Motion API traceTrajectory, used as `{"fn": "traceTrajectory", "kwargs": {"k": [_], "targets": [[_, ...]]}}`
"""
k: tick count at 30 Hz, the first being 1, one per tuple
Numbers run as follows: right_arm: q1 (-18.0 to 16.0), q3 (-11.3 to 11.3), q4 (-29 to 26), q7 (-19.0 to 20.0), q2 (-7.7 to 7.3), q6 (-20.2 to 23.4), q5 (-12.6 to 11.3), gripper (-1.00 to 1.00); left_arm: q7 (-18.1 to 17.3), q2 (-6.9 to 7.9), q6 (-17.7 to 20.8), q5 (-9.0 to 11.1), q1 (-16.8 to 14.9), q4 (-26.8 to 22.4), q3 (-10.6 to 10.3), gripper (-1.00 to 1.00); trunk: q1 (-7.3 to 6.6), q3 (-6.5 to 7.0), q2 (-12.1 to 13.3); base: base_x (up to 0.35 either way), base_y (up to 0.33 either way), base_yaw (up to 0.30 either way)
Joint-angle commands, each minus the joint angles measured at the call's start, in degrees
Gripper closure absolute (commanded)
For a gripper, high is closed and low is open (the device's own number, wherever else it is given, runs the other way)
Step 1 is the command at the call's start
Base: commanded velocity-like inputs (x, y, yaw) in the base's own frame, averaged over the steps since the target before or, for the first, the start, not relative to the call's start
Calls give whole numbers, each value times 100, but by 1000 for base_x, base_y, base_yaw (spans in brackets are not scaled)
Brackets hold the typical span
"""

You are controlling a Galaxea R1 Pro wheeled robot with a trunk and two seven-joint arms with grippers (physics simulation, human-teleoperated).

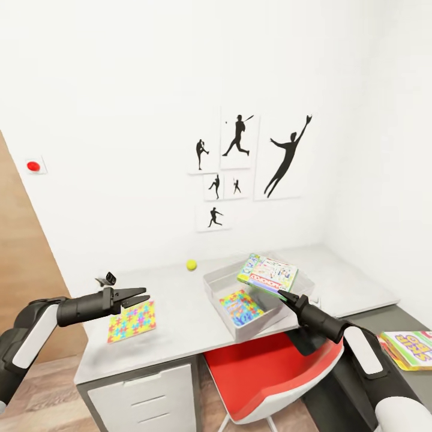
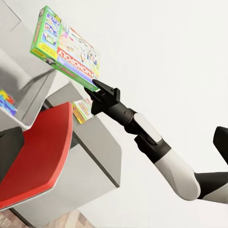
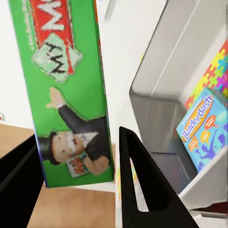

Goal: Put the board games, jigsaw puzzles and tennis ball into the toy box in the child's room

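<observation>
— While I hold this game (image 1: 267, 273) over the box (image 1: 223, 285), how far along are we?

— Partway, I'd say. One puzzle (image 1: 242, 305) and a blue game (image 3: 203, 128) lie in the box. Left: the ball (image 1: 191, 264) near the table's (image 1: 180, 318) back edge, a puzzle (image 1: 132, 321) by its front-left edge, a game (image 1: 414, 348) at right.

— Jaws?

— My right gripper (image 1: 282, 295) pinches the game's near edge; its long axis tilts up and away. My left gripper (image 1: 135, 297) hangs spread, empty.
</observation>
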Motion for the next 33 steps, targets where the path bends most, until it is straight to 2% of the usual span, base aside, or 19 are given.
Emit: {"fn": "traceTrajectory", "kwargs": {"k": [1, 11, 19, 33], "targets": [[-6, -13, 1, 12, 1, 42, -23, 100, -10, 4, 30, 11, -7, 2, -8, -100, 5, -11, -10, 253, -195, 0], [-6, -13, 1, 12, 1, 42, -23, 100, -10, 4, 29, 4, -7, 0, -10, -100, 5, -11, -10, 242, -145, 0], [-6, -13, 1, 12, 1, 42, -23, 100, -10, 4, 31, 18, -7, 4, -19, -100, 5, -11, -10, 40, -28, 0], [-6, -13, 1, 12, 1, 42, -23, 100, 5, 4, 25, 19, -7, 5, -5, -100, 5, -11, -10, 106, -132, 0]]}}
